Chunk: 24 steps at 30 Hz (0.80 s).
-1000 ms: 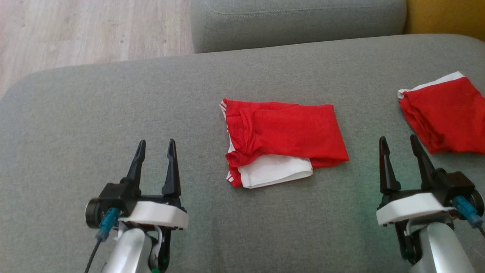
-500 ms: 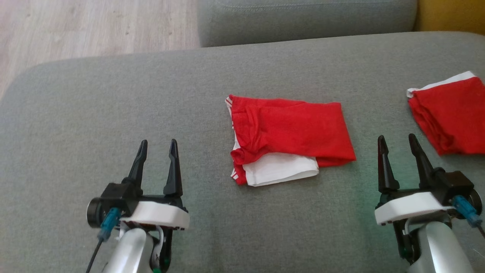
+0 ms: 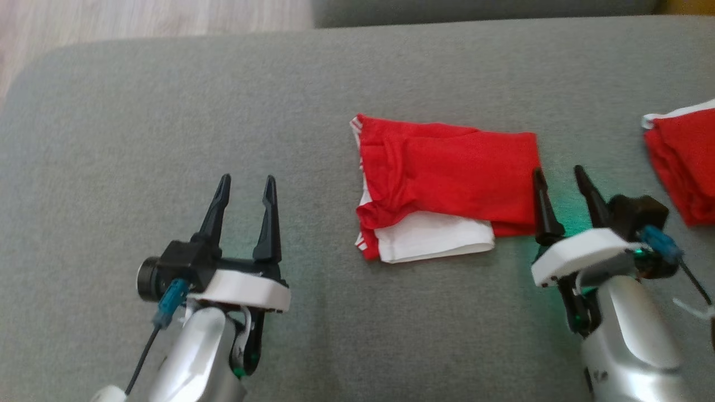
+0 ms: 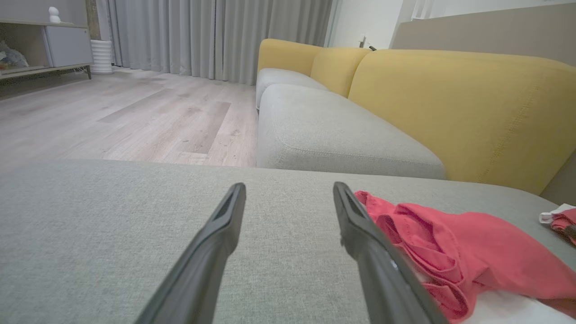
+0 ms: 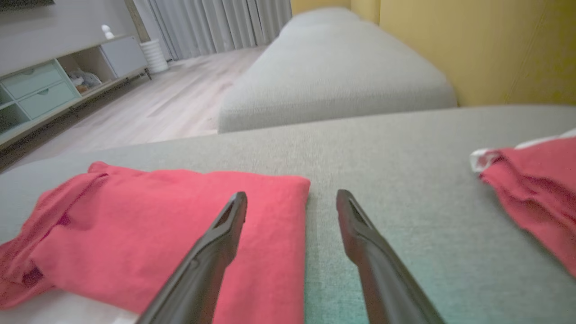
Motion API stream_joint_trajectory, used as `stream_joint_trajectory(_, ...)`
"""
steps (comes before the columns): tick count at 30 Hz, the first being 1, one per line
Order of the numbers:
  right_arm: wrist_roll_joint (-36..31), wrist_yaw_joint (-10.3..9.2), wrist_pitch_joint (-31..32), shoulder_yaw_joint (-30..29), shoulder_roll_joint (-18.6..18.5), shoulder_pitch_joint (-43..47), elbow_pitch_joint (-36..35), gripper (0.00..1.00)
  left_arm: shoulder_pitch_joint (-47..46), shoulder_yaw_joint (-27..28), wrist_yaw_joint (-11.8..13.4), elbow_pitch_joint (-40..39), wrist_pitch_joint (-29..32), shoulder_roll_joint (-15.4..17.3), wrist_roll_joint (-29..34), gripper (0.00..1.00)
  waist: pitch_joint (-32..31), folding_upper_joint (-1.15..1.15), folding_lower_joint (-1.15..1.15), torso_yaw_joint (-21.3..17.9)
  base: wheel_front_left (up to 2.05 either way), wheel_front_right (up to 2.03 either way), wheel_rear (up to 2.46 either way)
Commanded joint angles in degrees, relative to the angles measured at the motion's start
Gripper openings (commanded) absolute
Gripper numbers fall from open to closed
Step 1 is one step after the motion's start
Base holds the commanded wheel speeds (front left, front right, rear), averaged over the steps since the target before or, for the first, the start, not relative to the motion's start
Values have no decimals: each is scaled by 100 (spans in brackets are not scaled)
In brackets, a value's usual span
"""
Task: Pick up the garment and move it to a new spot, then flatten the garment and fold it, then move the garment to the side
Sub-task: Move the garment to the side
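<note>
A folded red and white garment (image 3: 441,184) lies in the middle of the grey sofa seat (image 3: 167,123); a white layer pokes out along its near edge. My right gripper (image 3: 560,173) is open at the garment's right edge, its left finger over the red cloth (image 5: 157,225) and its right finger over bare seat. My left gripper (image 3: 247,181) is open and empty over bare seat, well left of the garment. The left wrist view has the garment (image 4: 450,243) low at right, beyond my left gripper (image 4: 289,189).
Another red and white garment (image 3: 684,162) lies at the seat's right edge, also (image 5: 535,189) in the right wrist view. A second grey seat cushion (image 4: 333,130) and yellow backrests (image 4: 463,99) lie beyond. Wooden floor (image 3: 139,17) runs past the seat's far left edge.
The head camera has tilted down, shifting the whole picture. My right gripper has moved left and forward to the garment's right edge. The left gripper has barely moved.
</note>
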Motion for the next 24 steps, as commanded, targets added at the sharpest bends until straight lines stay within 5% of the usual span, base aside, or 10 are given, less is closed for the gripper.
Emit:
stream_joint_trajectory(1,190,-4,101,194,-5,-223,71,100,-241,104,30,-157,-55,40,-49,100,123,0,-1,115,0,0,0)
stream_joint_trajectory(10,268,-4,388,302,-5,-890,1551,100,-396,-39,89,-111,-55,40,-87,100,294,0,-1,320,0,0,0)
stream_joint_trajectory(11,271,-4,403,346,-5,-933,1672,87,-401,-39,88,-100,-55,40,-83,100,295,0,-1,329,0,0,0)
stream_joint_trajectory(12,262,-4,392,389,-5,-975,1770,36,-405,-33,86,-89,-55,40,-80,100,291,0,-1,331,0,0,0)
stream_joint_trajectory(13,235,-4,358,444,-5,-1014,1849,0,-410,-25,84,-77,-55,40,-77,100,284,0,-1,329,0,0,0)
stream_joint_trajectory(24,-472,-4,-301,738,-181,-1234,1980,0,-337,38,76,-19,-55,40,-46,100,-64,0,-1,82,0,0,0)
